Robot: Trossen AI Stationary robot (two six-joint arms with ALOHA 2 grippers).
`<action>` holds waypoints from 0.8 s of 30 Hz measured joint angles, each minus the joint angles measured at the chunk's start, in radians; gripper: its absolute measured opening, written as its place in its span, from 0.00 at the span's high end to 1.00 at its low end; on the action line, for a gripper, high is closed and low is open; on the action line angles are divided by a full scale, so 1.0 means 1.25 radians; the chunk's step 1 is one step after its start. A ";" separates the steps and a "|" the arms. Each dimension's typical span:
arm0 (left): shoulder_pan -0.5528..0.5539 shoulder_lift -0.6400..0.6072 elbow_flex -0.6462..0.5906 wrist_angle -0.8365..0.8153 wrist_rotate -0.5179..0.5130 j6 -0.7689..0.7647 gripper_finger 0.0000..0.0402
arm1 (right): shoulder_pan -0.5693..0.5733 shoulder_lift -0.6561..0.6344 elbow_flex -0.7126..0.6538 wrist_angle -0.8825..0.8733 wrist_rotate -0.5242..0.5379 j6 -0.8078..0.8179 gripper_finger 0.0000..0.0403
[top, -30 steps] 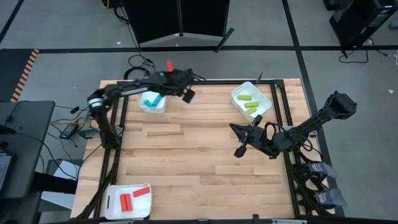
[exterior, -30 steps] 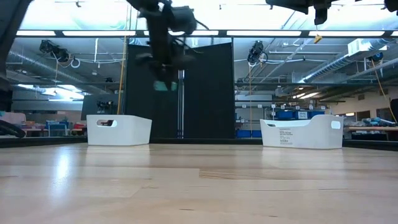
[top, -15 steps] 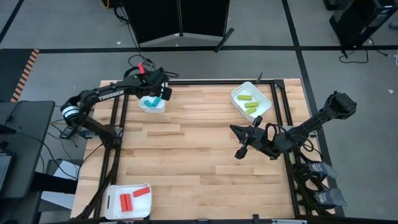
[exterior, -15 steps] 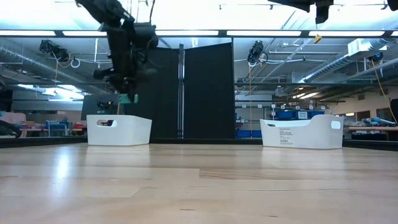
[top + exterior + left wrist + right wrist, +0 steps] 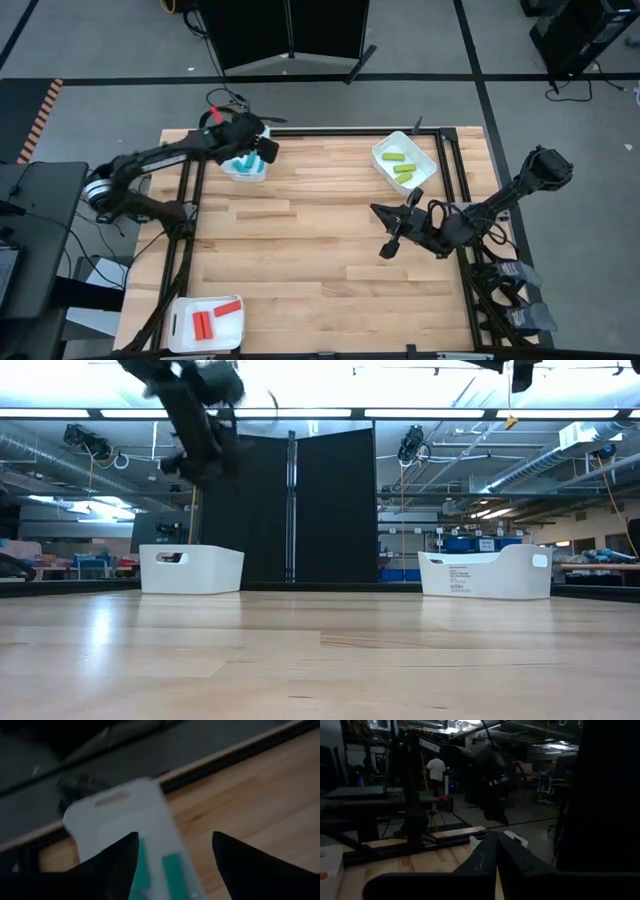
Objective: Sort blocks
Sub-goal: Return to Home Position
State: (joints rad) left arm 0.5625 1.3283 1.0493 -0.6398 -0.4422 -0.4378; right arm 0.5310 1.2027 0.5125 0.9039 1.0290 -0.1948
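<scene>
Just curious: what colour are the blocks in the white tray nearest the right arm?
The blocks are yellow-green; the high view shows it best.

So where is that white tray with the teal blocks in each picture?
High view: white tray at the table's upper left.
Low view: the white tray on the left.
Left wrist view: middle, between the fingers, teal blocks inside.
Right wrist view: perhaps the small white shape mid-picture; cannot tell.
Shared landmark: the left gripper above it.
</scene>
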 joint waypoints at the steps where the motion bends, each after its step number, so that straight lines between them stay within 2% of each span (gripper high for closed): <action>1: -0.013 -0.027 -0.010 0.023 0.000 0.017 0.35 | 0.008 -0.002 0.000 0.000 0.004 -0.012 0.96; 5: -0.079 -0.169 -0.089 0.119 0.010 0.055 0.37 | 0.050 -0.022 0.000 0.000 0.052 -0.067 0.96; 8: -0.143 -0.286 -0.174 0.215 0.042 0.069 0.45 | 0.079 -0.041 0.000 -0.018 0.056 -0.098 0.98; 10: -0.190 -0.360 -0.238 0.285 0.063 0.082 0.52 | 0.084 -0.058 0.000 -0.069 0.020 -0.083 0.98; 14: -0.274 -0.472 -0.361 0.410 0.124 0.152 0.72 | 0.019 -0.085 0.000 -0.232 -0.163 0.046 0.99; 16: -0.311 -0.503 -0.414 0.466 0.142 0.185 0.82 | -0.041 -0.088 0.000 -0.299 -0.288 0.111 0.99; 19: -0.356 -0.524 -0.485 0.569 0.168 0.223 0.96 | -0.132 -0.088 0.000 -0.354 -0.462 0.138 0.99; 21: -0.378 -0.525 -0.530 0.648 0.187 0.243 0.98 | -0.183 -0.089 0.000 -0.367 -0.540 0.123 0.99; 24: -0.402 -0.525 -0.588 0.749 0.201 0.262 0.98 | -0.240 -0.107 0.000 -0.378 -0.609 0.091 0.99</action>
State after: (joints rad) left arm 0.0603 0.6720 0.3148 0.2959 -0.1906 -0.1108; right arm 0.2310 1.0693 0.5125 0.4320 0.2683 -0.0804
